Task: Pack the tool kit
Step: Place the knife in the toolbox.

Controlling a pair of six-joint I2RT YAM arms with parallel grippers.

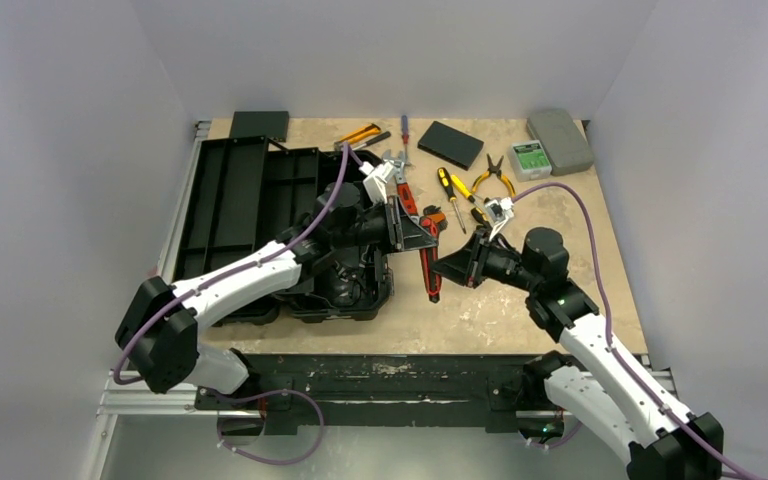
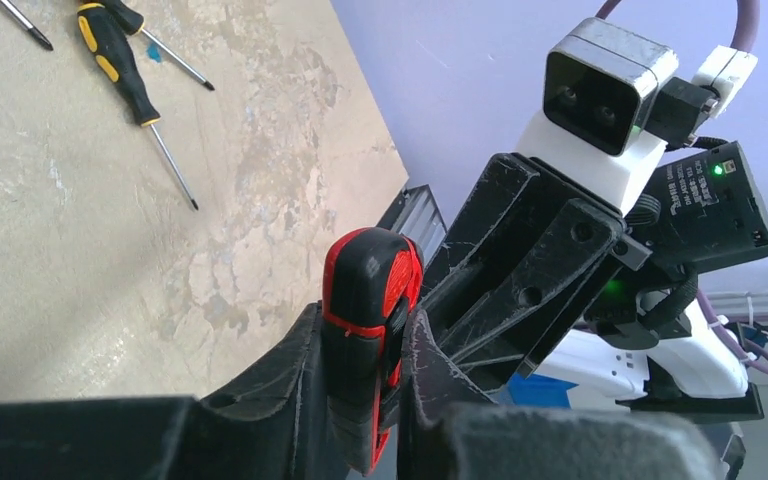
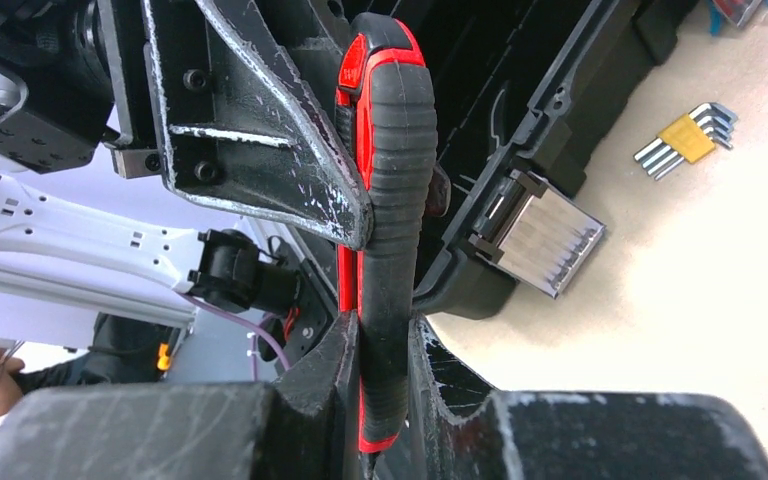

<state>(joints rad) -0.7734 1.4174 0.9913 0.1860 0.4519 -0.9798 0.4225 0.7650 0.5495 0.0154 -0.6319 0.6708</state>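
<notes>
The tool kit's black toolbox (image 1: 260, 200) lies open at the left of the table, and its wall and metal latch (image 3: 540, 235) show in the right wrist view. Just right of the box, a long red-and-black-handled tool (image 1: 430, 275) hangs above the table, held by both arms. My left gripper (image 1: 422, 235) is shut on its upper handle, and the fingers (image 2: 300, 380) press on both sides of the tool (image 2: 365, 270). My right gripper (image 1: 443, 268) is shut on the lower end of the tool (image 3: 395, 150), from the right side.
Screwdrivers (image 1: 455, 190) and yellow-handled pliers (image 1: 495, 175) lie behind the grippers. A flat black box (image 1: 450, 143), a green-labelled box (image 1: 531, 158) and a grey case (image 1: 560, 140) sit along the back. Hex keys (image 3: 685, 140) lie beside the toolbox.
</notes>
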